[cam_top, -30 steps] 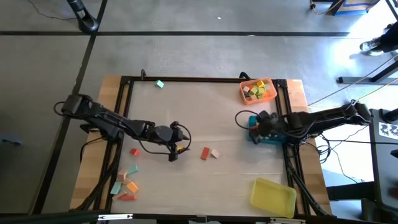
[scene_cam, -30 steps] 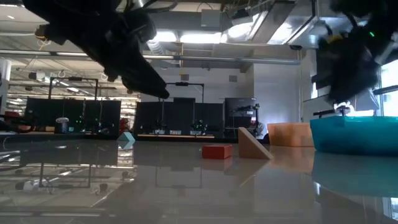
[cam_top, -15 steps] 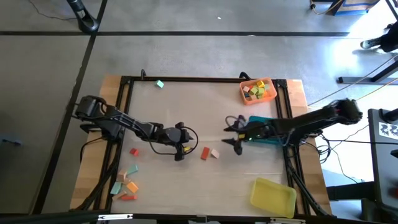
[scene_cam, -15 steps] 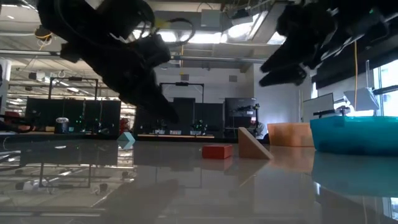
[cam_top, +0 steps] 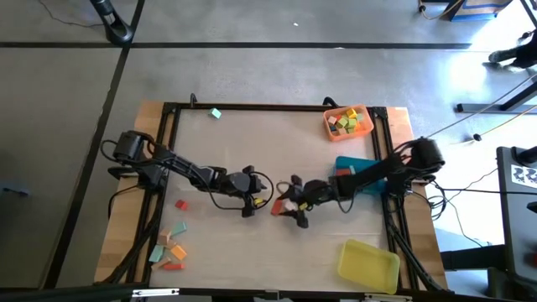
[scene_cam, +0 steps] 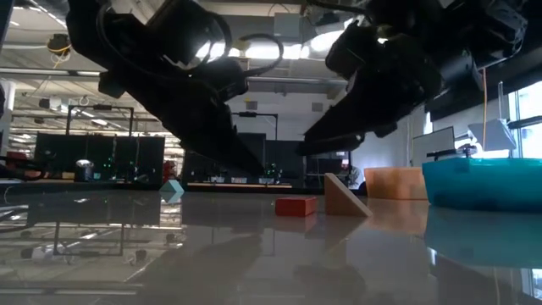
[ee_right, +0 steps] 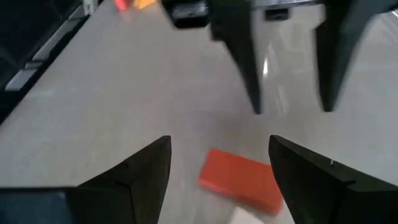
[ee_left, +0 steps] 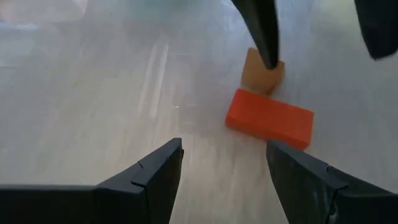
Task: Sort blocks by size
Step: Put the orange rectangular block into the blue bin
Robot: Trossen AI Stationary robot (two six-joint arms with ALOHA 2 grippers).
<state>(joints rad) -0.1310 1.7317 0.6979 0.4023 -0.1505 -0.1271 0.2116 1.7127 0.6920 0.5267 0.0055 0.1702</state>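
Both arms have closed in from either side on the red block (cam_top: 276, 205) at the frame's centre, left gripper (cam_top: 257, 202) and right gripper (cam_top: 290, 209) fingers open and empty; I'd let only one descend, straddling its short sides squarely.

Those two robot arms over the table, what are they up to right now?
Both are closing in on the same pair of blocks mid-table. The left gripper and right gripper hang open and empty on either side of the red block and tan block beside it. Neither block is held.
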